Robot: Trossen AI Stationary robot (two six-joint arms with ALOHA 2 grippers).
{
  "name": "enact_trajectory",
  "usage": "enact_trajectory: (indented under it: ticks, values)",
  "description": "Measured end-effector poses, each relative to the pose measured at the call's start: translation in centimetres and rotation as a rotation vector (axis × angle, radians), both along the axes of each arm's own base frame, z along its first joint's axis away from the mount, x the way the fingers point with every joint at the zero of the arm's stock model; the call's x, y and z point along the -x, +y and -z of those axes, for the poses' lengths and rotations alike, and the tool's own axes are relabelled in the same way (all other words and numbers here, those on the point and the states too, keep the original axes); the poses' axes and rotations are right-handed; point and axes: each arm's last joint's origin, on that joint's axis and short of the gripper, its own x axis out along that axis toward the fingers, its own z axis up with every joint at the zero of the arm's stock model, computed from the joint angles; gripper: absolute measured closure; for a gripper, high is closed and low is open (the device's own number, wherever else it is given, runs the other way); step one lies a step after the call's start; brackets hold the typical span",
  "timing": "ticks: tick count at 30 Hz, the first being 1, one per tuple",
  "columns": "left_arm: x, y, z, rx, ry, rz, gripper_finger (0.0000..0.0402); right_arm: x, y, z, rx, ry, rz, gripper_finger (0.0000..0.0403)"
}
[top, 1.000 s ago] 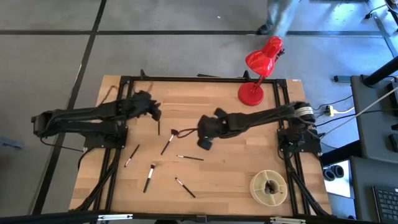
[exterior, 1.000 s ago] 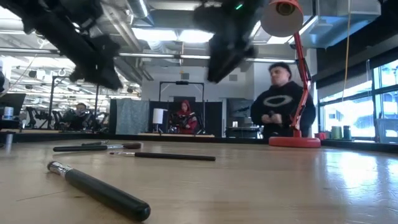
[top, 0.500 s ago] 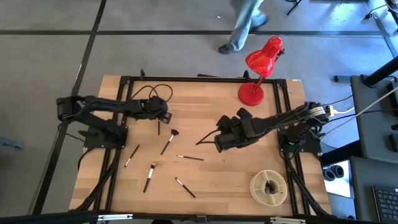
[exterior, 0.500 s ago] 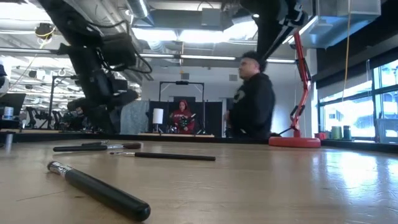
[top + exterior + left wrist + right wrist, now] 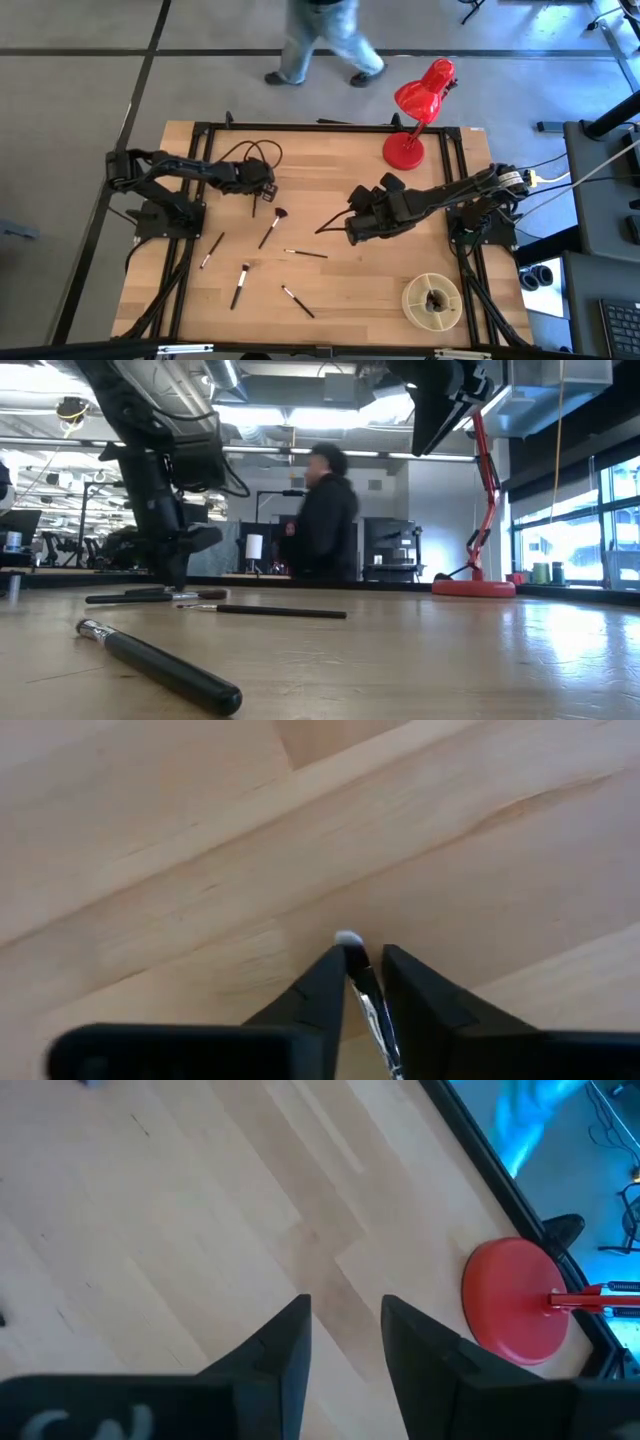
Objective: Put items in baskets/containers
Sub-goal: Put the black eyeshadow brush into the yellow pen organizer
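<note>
The round cream divided dish (image 5: pixel 432 299) sits well apart from both arms, near the right arm's base. The right gripper (image 5: pixel 352 226) hangs mid-table, part open and empty. The left gripper (image 5: pixel 357 982) is narrowed around a slim silver-ferruled brush (image 5: pixel 352 958), pinching it against the table, probably to lift it.

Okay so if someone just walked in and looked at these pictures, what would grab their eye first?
Probably the red desk lamp at the table's far edge, bright against the pale wood. Next, the left gripper, down at the table with a thin brush between its fingers, and the right gripper raised over the middle with a dark cable jutting from it. Loose brushes lie between them; the cream divided dish sits by the near right corner.
</note>
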Motion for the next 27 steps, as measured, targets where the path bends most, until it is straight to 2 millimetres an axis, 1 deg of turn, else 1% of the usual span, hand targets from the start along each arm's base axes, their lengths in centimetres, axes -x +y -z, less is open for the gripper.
enact_trajectory:
  ticks: [3, 4, 6, 8, 10, 12, 16, 18, 22, 27]
  values:
    - [0.1, -0.3, -0.4, -0.031, 0.004, 0.029, 0.0385, 0.0, 0.0, 0.0, 0.008, -0.003, 0.002, 0.028]
    - [0.3, -0.4, -0.6, -0.039, 0.009, 0.036, 0.0392, 0.0, 0.0, 0.0, 0.017, -0.007, 0.003, 0.028]
    - [0.1, -0.5, -1.2, -0.059, -0.025, 0.056, 0.0394, 0.0, -0.1, -0.1, 0.031, -0.019, 0.014, 0.028]
    - [-0.1, -0.6, -2.1, -0.094, -0.089, 0.079, 0.0391, -0.2, 0.0, 0.7, 0.055, -0.054, 0.028, 0.028]
    - [-0.5, -1.0, -3.3, -0.131, -0.173, 0.116, 0.0391, -0.6, 0.2, 2.3, 0.08, -0.108, 0.031, 0.028]
    - [-1.1, -1.6, -4.9, -0.186, -0.294, 0.175, 0.0392, -1.3, 0.4, 4.6, 0.062, -0.169, -0.002, 0.028]
    - [-2.3, -3.8, -8.1, -0.318, -0.564, 0.309, 0.0395, -2.7, 0.7, 9.1, -0.058, -0.339, -0.174, 0.028]
    - [-2.7, -5.1, -9.2, -0.386, -0.692, 0.384, 0.0395, -3.2, 0.7, 10.1, -0.099, -0.455, -0.266, 0.028]
    - [-3.6, -7.5, -10.6, -0.453, -0.899, 0.513, 0.0394, -3.4, 0.9, 10.7, -0.145, -0.716, -0.395, 0.028]
    - [-4.6, -9.6, -11.5, -0.499, -1.055, 0.644, 0.0394, -3.0, 1.2, 9.3, -0.177, -0.995, -0.542, 0.0278]
